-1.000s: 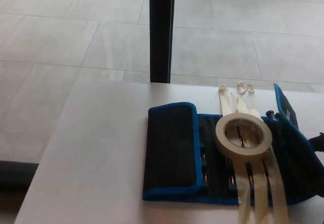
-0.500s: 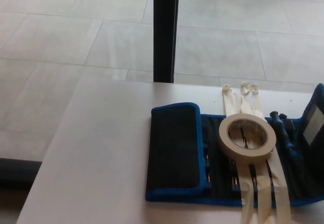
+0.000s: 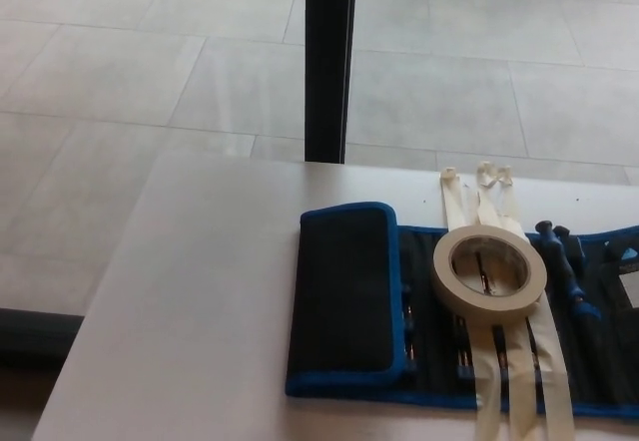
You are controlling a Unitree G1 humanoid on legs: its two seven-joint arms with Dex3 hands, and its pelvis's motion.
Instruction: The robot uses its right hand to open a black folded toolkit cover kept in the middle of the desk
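Where desk (image 3: 200, 291) ends, seemingly tiled floor (image 3: 120, 52), dark post (image 3: 329, 62)

No part of robot's body showing in head view: neither arm, neither black hand, no cables, screws or markings appearing anywhere at left, right, near or far edges.

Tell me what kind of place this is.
Probably an indoor lab or workshop space: a white desk holds a black toolkit cover and a roll of masking tape, over a grey tiled floor.
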